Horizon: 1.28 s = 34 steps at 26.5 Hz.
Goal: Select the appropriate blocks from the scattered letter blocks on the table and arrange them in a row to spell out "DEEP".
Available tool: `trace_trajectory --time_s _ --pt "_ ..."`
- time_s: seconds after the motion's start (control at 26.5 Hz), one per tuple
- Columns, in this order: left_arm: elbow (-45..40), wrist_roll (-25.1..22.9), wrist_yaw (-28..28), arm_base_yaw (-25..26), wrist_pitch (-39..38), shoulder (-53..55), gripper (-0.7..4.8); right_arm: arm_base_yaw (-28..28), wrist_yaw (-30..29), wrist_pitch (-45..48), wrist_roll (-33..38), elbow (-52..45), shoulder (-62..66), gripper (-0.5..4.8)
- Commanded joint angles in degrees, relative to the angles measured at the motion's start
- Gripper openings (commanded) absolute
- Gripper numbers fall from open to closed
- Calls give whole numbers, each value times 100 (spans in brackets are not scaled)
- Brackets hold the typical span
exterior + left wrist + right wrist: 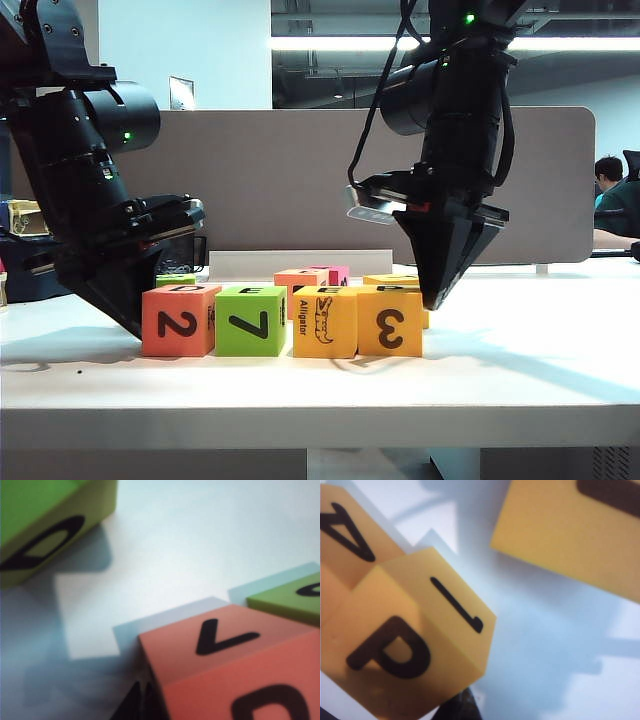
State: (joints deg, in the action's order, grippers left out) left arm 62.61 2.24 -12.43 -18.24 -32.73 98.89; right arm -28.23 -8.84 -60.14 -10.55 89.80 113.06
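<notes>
Four cubes, salmon 2 (pixel 180 321), green 7 (pixel 251 321), Alligator (pixel 324 322) and 3 (pixel 390 322), form a row on the tabletop (pixel 520 380); the task looks nearly finished. Left end effector (pixel 128 322) and right end effector (pixel 432 298), both closed and empty, flank the row's ends.

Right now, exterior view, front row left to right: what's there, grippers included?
left gripper, shut, at the row's left end → salmon block with 2 → green block with 7 → yellow-orange Alligator block → yellow-orange block with 3 → right gripper, shut, at the right end.
</notes>
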Motion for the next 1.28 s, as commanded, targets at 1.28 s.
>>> trace_trajectory --time_s 1.28 --pt "13 -28 -407 -2 17 -11 94 -7 -223 197 7 9 -15 -1"
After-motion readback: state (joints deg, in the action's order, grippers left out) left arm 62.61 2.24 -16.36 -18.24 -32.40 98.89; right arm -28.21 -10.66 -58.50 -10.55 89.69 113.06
